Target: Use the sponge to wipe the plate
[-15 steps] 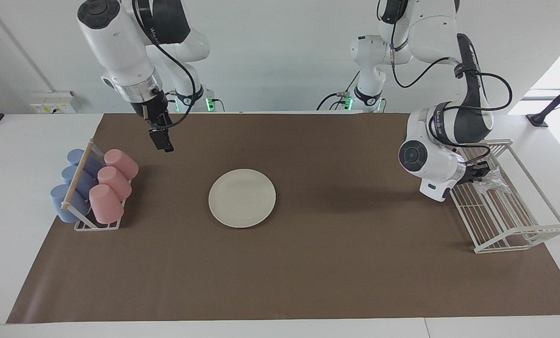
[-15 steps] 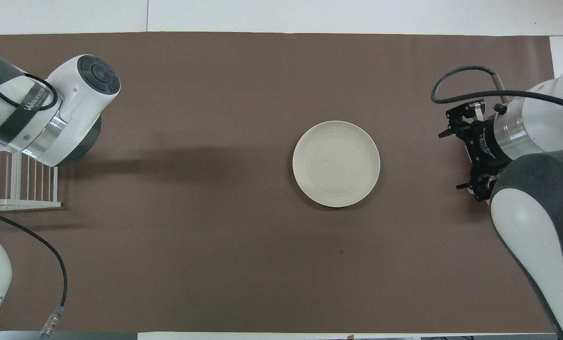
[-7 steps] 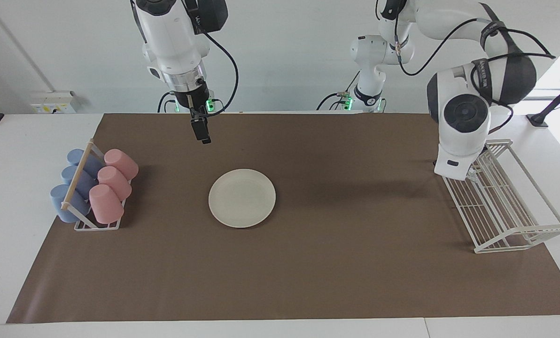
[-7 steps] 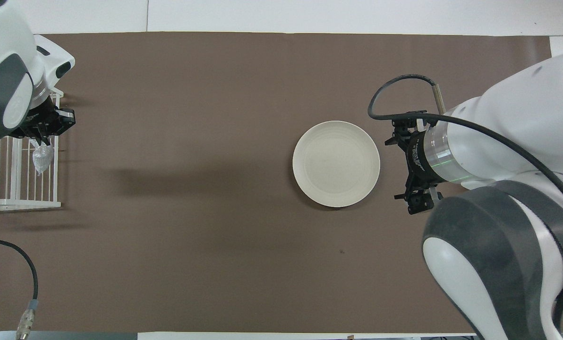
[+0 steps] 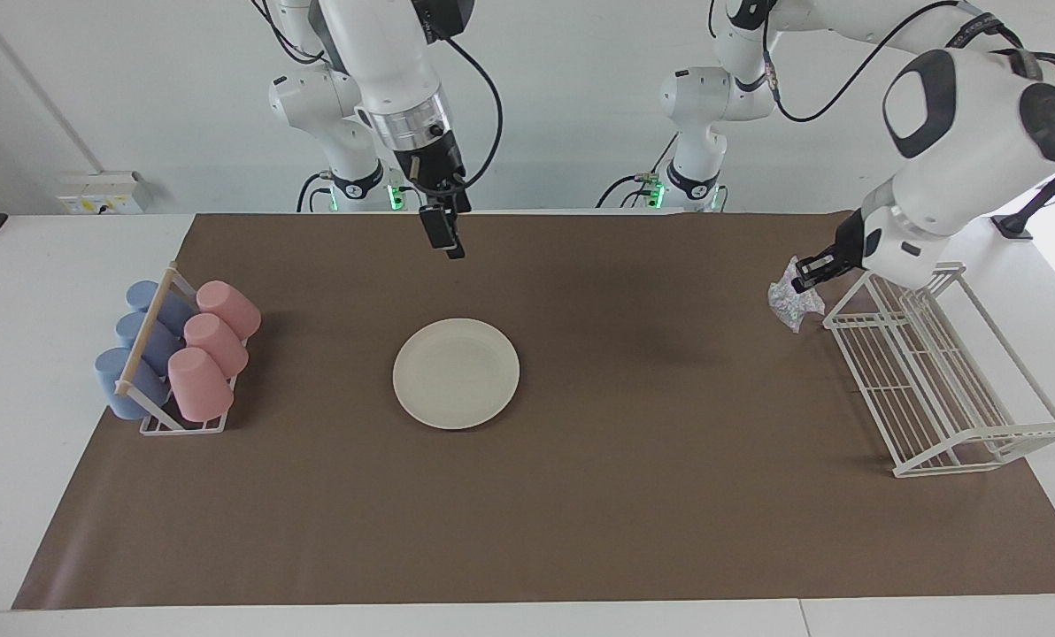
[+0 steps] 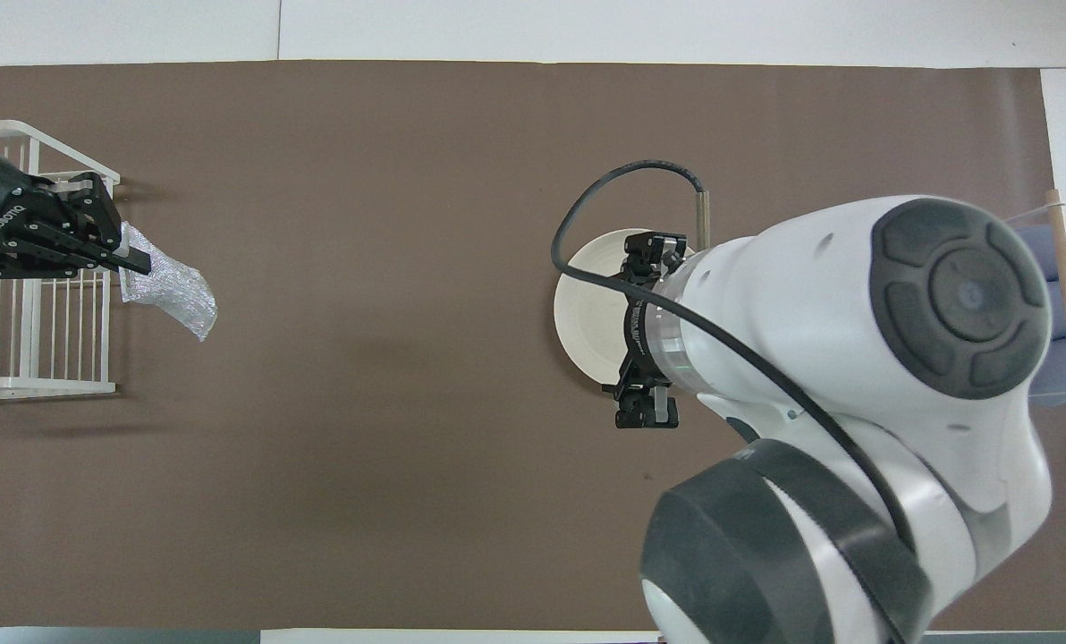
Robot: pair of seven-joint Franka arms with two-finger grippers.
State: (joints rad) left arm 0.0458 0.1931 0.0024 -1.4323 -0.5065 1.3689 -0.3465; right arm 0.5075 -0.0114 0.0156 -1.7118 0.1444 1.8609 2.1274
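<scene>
The left hand (image 5: 812, 274), pinching the sponge (image 5: 790, 303), had lifted it clear of the wire rack (image 5: 939, 389); the right hand (image 5: 446, 237), spread, had swung over the plate (image 5: 456, 373), so wiping could follow.

- Both views are bright and evenly lit, with soft light from above.
- Strong daylight blows out the facing view's edge at 3 o'clock.
- Soft, blurred shadows lie on the brown mat (image 5: 581, 495), one at 3 o'clock from the plate (image 5: 456, 373).
- No glare on the mat.
- In the overhead view the right arm (image 6: 855, 376) looms large and slightly soft.
</scene>
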